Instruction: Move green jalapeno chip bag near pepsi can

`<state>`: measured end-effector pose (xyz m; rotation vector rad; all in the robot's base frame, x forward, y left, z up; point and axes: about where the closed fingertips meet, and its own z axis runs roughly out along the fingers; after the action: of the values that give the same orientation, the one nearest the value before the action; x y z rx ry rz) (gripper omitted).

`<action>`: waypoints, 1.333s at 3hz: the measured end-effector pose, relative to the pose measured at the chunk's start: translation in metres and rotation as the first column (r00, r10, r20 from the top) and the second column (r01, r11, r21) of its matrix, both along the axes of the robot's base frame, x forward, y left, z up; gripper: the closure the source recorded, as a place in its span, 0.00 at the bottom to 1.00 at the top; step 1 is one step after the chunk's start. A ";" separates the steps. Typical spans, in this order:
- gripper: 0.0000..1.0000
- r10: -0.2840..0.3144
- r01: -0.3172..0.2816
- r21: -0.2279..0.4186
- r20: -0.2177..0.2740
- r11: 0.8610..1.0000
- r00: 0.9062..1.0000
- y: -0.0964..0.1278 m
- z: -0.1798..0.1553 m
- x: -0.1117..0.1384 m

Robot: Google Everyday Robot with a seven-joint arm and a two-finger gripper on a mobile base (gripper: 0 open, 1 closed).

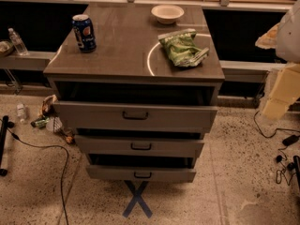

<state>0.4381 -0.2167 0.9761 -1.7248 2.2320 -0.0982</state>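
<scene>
The green jalapeno chip bag (182,48) lies crumpled on the right side of the grey cabinet top (122,50). The pepsi can (84,33) stands upright at the left of the same top, well apart from the bag. My gripper (269,37) shows only partly at the right edge of the view, beyond the cabinet's right side and off to the right of the bag. It touches nothing. The pale arm (283,90) is above it.
A white bowl (167,13) sits at the back of the top, behind the bag. The three drawers (136,116) below stand partly pulled out. A clear plastic bottle (18,41) stands on a ledge at left. Litter and cables lie on the floor.
</scene>
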 end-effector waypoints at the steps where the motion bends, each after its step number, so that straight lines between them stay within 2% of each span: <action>1: 0.00 0.000 0.000 0.000 0.000 1.000 1.000 0.000 0.000 0.000; 2: 0.00 -0.072 0.067 0.116 0.047 0.991 0.996 -0.003 -0.017 0.025; 3: 0.00 -0.167 0.137 0.258 0.097 0.956 0.981 -0.004 -0.039 0.068; 4: 0.00 -0.262 0.181 0.404 0.154 0.897 0.953 -0.010 -0.049 0.123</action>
<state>0.5615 -0.2262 0.9269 -1.1926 2.1140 0.1034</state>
